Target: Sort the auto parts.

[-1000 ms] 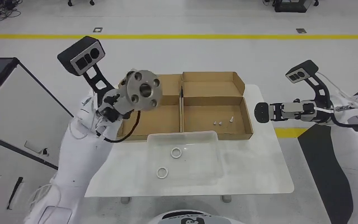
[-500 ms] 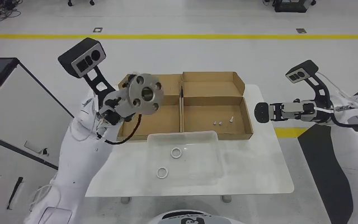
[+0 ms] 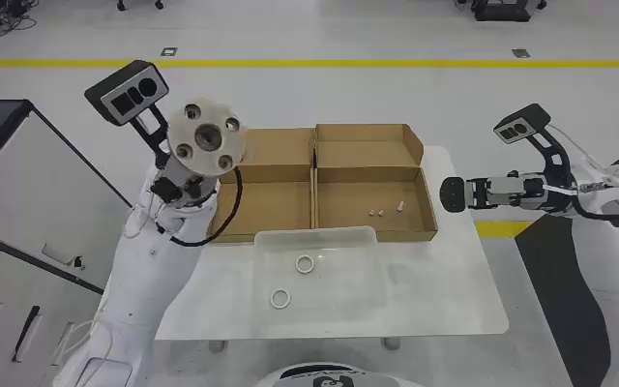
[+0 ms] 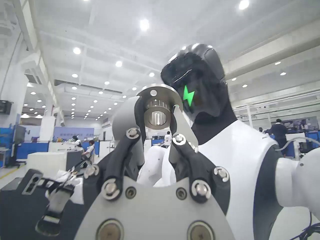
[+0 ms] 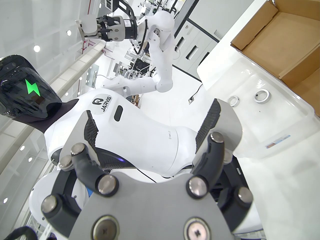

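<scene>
A round metal flanged hub (image 3: 206, 137) with bolt holes is held high above the table's left end, its flat face turned up to the top camera. My left gripper (image 4: 156, 112) is shut on the hub's toothed neck (image 4: 155, 117), one finger on each side. Two metal rings (image 3: 304, 263) (image 3: 280, 298) lie in the clear plastic tray (image 3: 363, 290). Small bolts (image 3: 382, 208) lie in the right near compartment of the cardboard box (image 3: 423, 198). My right gripper (image 5: 152, 118) stands open and empty off the table's right edge (image 3: 452, 193).
The cardboard box (image 5: 282, 33) has several compartments and takes up the table's far half; the tray (image 5: 275, 116) sits in front of it. Bare white tabletop (image 3: 455, 290) lies to the right of the tray.
The left arm has carried the hub up and to the left, away from above the box's left compartments, and turned its face upward. The right arm has not moved.
</scene>
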Action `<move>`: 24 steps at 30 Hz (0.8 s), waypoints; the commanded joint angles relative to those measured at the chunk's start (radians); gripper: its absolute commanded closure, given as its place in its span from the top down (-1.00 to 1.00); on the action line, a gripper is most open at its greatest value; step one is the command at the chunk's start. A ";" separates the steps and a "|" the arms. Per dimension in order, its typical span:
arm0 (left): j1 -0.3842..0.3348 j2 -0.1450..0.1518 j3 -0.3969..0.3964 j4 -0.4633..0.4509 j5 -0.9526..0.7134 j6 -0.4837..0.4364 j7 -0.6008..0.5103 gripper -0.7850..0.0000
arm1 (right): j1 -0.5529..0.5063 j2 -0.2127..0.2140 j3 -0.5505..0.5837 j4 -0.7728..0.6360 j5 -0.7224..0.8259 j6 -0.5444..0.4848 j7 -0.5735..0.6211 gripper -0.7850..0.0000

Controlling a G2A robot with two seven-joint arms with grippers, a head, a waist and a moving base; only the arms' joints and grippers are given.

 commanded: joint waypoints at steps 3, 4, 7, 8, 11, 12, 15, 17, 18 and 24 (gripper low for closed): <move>-0.001 0.010 -0.009 0.031 0.135 0.002 -0.001 -1.00 | 0.000 0.000 0.000 0.000 0.000 0.000 0.000 1.00; -0.002 0.014 -0.013 0.038 0.173 0.006 -0.006 -1.00 | 0.000 0.000 0.000 0.000 0.000 0.000 0.000 1.00; -0.001 0.022 -0.019 0.045 0.246 0.010 -0.009 -1.00 | 0.000 0.000 0.000 0.000 0.000 0.000 0.000 1.00; 0.000 0.024 -0.020 0.047 0.260 0.009 -0.009 -1.00 | 0.000 0.000 0.000 0.000 0.000 0.000 0.000 1.00; -0.001 0.029 -0.021 0.050 0.297 0.011 -0.011 -1.00 | 0.000 0.000 0.000 0.000 0.000 0.000 0.000 1.00; -0.001 0.030 -0.018 0.050 0.296 0.007 -0.007 -1.00 | 0.000 0.000 0.000 0.000 0.000 0.000 0.000 1.00; -0.005 0.030 0.000 0.035 0.243 0.000 0.008 -1.00 | 0.000 0.000 0.000 0.000 0.000 0.000 0.000 1.00; -0.008 0.026 0.018 0.018 0.163 0.000 0.012 -1.00 | 0.000 0.000 0.000 0.000 0.000 0.000 0.000 1.00; -0.010 0.025 0.022 0.015 0.129 0.000 0.005 -1.00 | 0.000 0.000 0.000 0.000 0.000 0.000 0.000 1.00; -0.010 0.013 0.019 0.002 0.010 0.000 0.000 -1.00 | 0.000 0.000 0.000 0.000 0.000 0.000 0.000 1.00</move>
